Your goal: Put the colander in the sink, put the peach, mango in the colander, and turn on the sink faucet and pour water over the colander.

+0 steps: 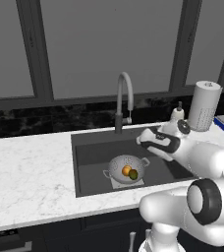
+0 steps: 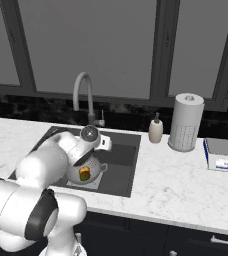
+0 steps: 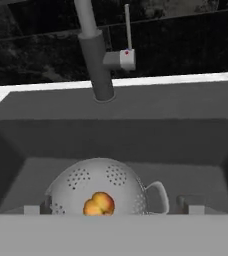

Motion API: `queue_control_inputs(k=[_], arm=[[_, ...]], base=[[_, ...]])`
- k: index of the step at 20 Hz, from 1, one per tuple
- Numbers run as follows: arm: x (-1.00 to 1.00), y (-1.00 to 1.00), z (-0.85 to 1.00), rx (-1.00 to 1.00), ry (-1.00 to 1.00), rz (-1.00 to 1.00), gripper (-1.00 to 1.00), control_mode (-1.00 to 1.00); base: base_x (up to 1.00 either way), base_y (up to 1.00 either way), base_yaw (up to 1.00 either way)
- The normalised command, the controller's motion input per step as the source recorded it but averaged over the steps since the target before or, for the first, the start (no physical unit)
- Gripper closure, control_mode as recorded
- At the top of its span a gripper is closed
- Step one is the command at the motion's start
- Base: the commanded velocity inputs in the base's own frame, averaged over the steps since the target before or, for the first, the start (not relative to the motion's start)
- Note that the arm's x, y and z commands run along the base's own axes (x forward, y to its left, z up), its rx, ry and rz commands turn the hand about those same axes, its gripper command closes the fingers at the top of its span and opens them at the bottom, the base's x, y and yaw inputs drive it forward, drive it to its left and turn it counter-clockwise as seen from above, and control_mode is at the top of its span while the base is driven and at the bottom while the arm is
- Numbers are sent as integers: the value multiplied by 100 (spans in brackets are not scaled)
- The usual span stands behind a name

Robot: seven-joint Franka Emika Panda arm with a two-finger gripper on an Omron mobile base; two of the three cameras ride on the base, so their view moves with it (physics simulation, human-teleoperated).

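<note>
The white-grey colander point(image 1: 119, 165) stands on the floor of the dark sink point(image 1: 92, 157), on its pale square patch. Inside it lie the orange peach point(image 1: 126, 170) and, right beside it, the olive-green mango point(image 1: 133, 174). In the hand view the colander point(image 3: 91, 182) shows the peach point(image 3: 99, 204) at the bottom edge. My gripper point(image 1: 141, 141) hovers open over the sink's right part, above and to the right of the colander, pointing toward the faucet point(image 1: 125, 93). The faucet base point(image 3: 98, 65) and its side lever point(image 3: 127, 30) stand straight ahead, some way beyond the gripper point(image 3: 113, 210).
A paper towel roll point(image 2: 186, 122) and a soap bottle point(image 2: 156, 131) stand on the marble counter point(image 2: 176, 185) right of the sink. A blue-and-white box point(image 2: 220, 154) lies further right. Dark windows and a black backsplash rise behind the faucet.
</note>
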Motion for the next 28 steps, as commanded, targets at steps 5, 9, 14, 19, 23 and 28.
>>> queue_control_inputs(k=[5,9,14,19,23,28], arm=[[4,-1,28,0,-47,8,-100,-100],[17,-4,9,3,-44,2,-100,-100],[17,-1,3,6,-44,0,-100,-100],[33,0,9,7,-24,-1,-100,-100],[40,0,17,4,-3,-1,-100,-100],[21,0,6,0,0,0,-100,-100]], base=[[0,0,0],[0,0,0],[0,0,0],[0,0,0],[0,0,0],[0,0,0]])
